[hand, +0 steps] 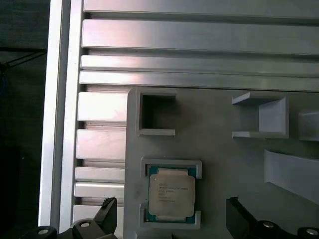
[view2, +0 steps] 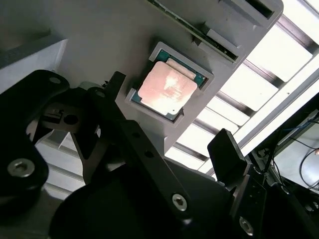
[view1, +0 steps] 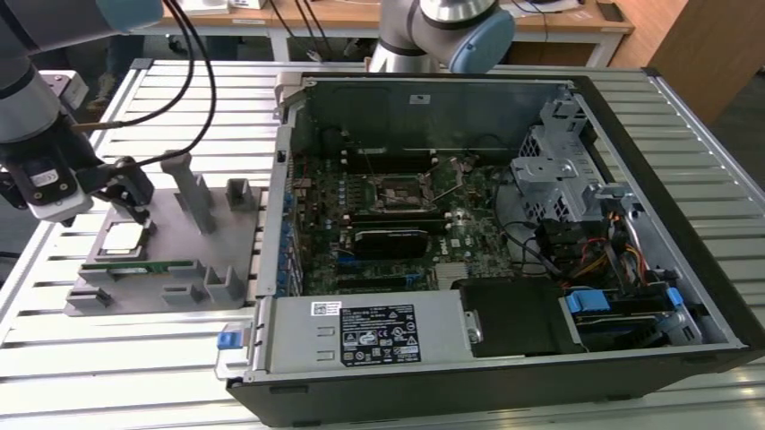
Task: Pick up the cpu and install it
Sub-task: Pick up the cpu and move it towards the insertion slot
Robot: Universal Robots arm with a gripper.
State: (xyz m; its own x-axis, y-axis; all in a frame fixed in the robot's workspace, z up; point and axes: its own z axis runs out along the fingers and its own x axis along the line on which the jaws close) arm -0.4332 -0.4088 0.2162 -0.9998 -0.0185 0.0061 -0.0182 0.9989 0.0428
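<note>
The cpu (hand: 172,195), a small flat square chip with a silvery-grey metal top and a green edge, lies in a shallow square pocket of the pale grey plastic holder (view1: 161,288). A long thin green memory stick (view1: 143,267) lies in the same holder, just beside the pocket. The holder rests on a ribbed metal table (view1: 143,358), next to the big black open computer case (view1: 669,179), on the exterior view's left.

The black two-finger gripper (view2: 172,117) hangs right over the holder. Its fingers are spread wide, one on each side of the chip, and they hold nothing. They do not touch the chip.

The chip looks light, thin and stiff. Its shiny top is likely slippery, and its underside is likely easy to hurt. The best hold looks like the two side edges, where the pocket's wall has gaps.

The chip's underside is hidden. In the first wrist view the fingers are cut off at the picture's edge. In the second wrist view, glare washes out the chip's top. The black square socket (view1: 400,190) inside the case is too small to tell if it is open.
</note>
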